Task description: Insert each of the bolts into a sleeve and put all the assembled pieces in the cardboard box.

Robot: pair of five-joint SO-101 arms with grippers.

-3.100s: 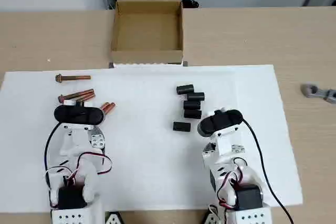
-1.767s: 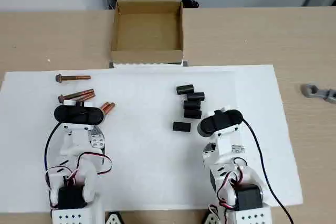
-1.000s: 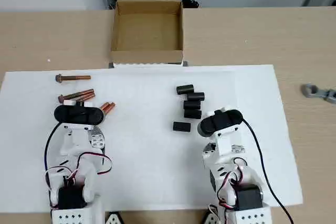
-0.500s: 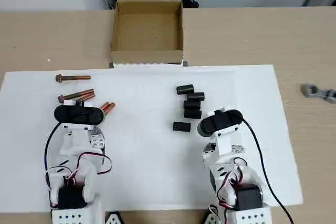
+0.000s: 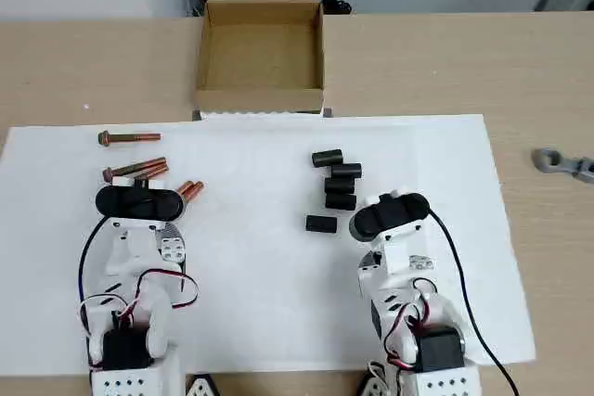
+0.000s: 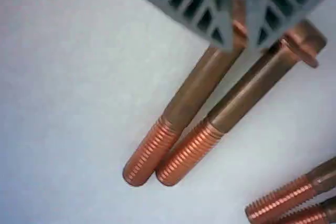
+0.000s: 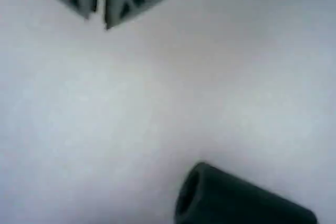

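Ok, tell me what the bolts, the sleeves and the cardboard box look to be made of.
The bolts look like metal, perhaps copper-plated: reddish-brown sheen, cleanly cut threads, flanged head. The sleeves are matte black, likely plastic or rubber; the dull, shine-free surface leaves that open. The cardboard box is plain brown cardboard, unglossed, with thin folded walls.

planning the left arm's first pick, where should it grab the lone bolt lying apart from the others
I'd grip the lone bolt across its shank near the head, coming straight down. It lies flat on the white paper with bare paper along both long sides for the jaws, and its tip stays free for a sleeve.
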